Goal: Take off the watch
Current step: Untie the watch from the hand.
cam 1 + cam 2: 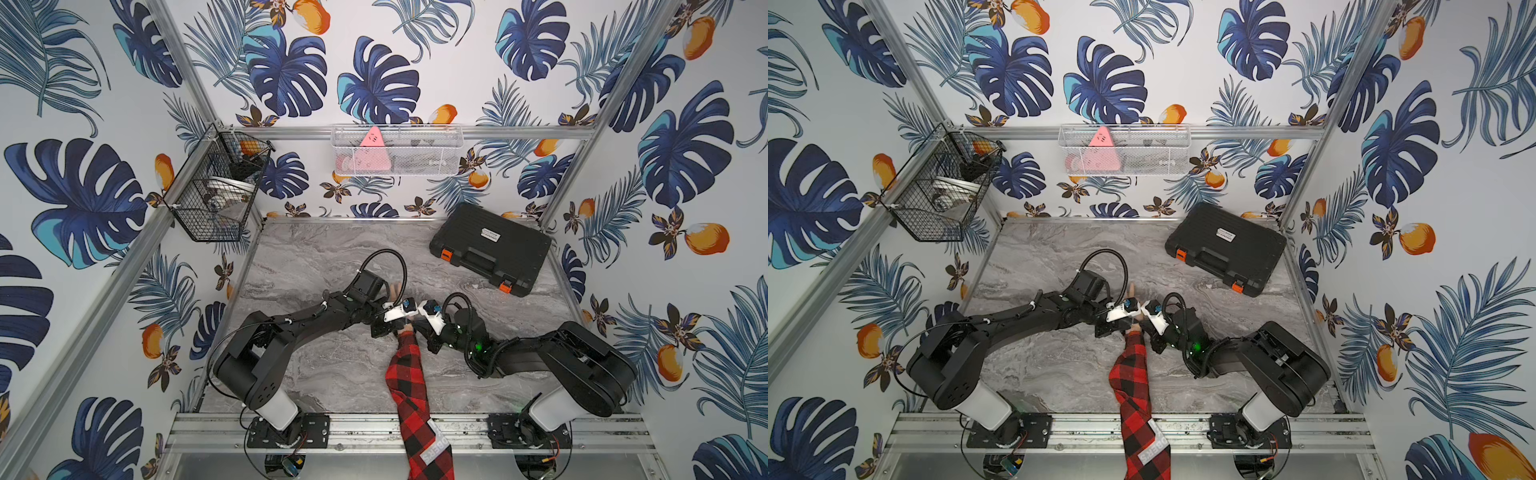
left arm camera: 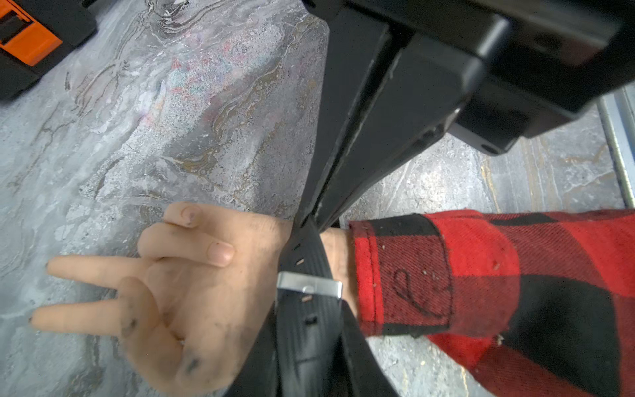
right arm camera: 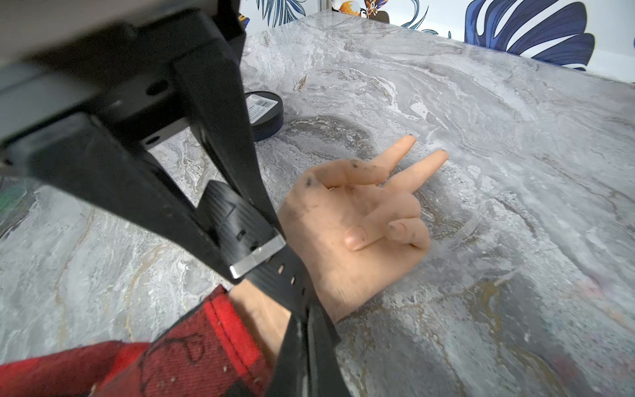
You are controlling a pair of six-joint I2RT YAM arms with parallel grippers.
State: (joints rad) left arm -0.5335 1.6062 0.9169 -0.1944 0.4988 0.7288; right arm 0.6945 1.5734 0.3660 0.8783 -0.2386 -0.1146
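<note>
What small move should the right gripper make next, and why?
Likely peel the strap tail back over the buckle: the right gripper is shut on it, the buckle looks fastened, and the left gripper pinches the strap beside the wrist.

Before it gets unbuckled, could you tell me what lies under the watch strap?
The dummy's bare wrist, visible beside the strap up to the red sleeve. Skin directly beneath the strap is covered; the watch face is hidden.
</note>
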